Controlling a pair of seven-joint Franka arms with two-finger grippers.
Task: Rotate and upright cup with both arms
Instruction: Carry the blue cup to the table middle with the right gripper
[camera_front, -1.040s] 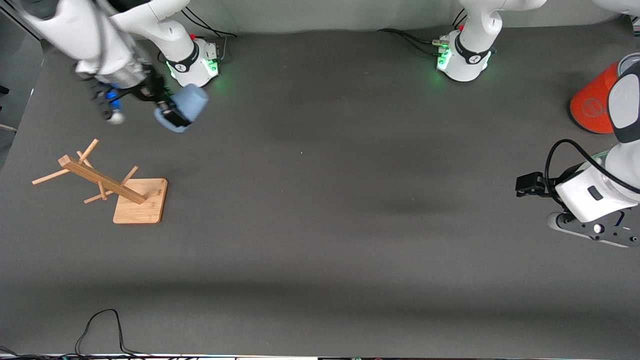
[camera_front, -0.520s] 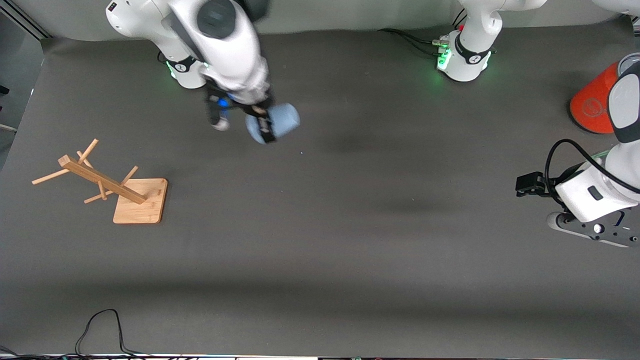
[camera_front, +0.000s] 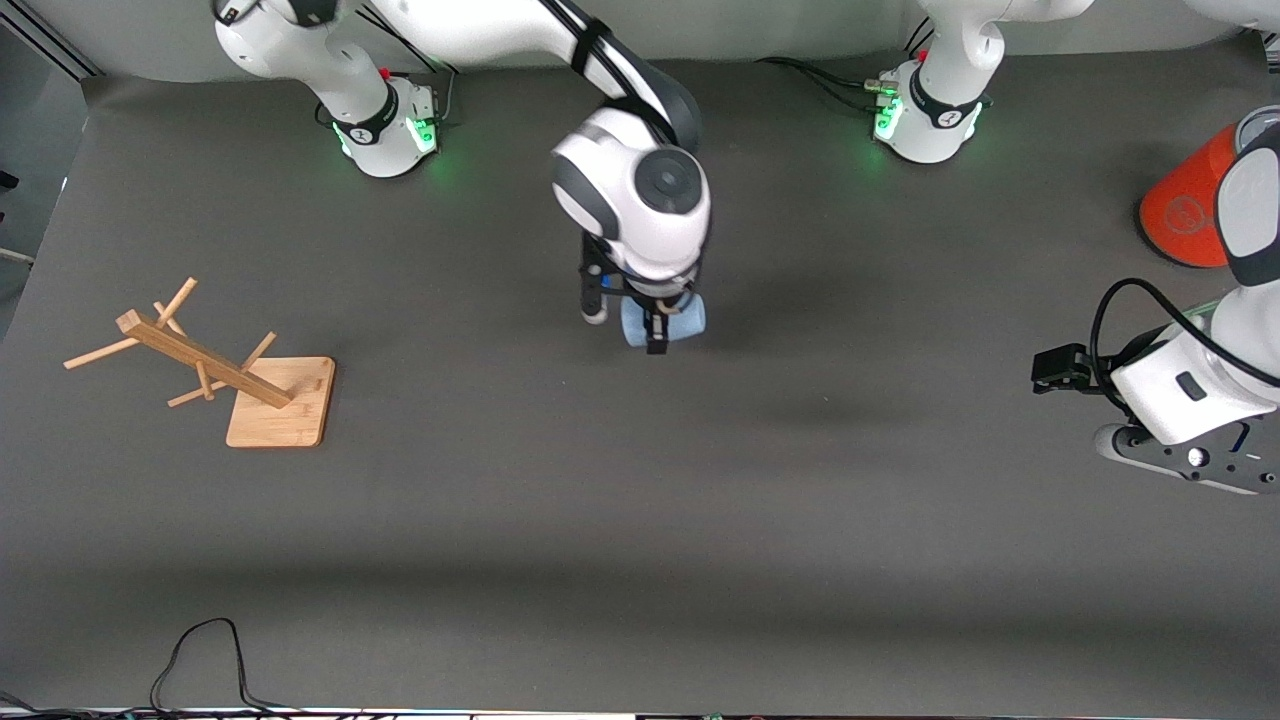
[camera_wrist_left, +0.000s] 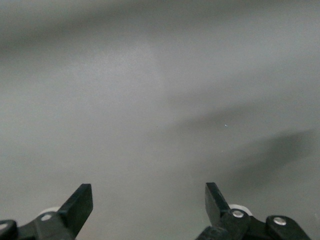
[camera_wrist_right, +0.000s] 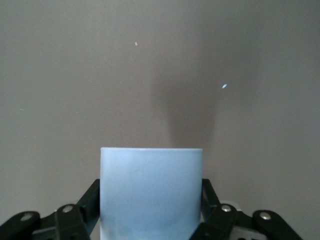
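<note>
The pale-blue cup (camera_front: 668, 322) hangs over the middle of the dark table, lying on its side in my right gripper (camera_front: 656, 325). In the right wrist view the cup (camera_wrist_right: 150, 192) fills the space between the black fingers (camera_wrist_right: 90, 200), which press on both its sides. My right gripper (camera_wrist_right: 151, 200) is shut on it. My left gripper (camera_wrist_left: 149, 205) waits at the left arm's end of the table, open, with only bare grey mat between its fingertips. In the front view the left arm's hand (camera_front: 1180, 400) shows as a white wrist with a black gripper finger.
A wooden rack (camera_front: 200, 365) on a square base stands at the right arm's end of the table. A large orange-red cylinder (camera_front: 1190, 200) stands at the left arm's end, near that arm's base. A black cable (camera_front: 200, 650) loops at the table's near edge.
My right arm has swung from above the wooden rack's end of the table to over the table's middle, carrying the cup with it. The left arm has not moved.
</note>
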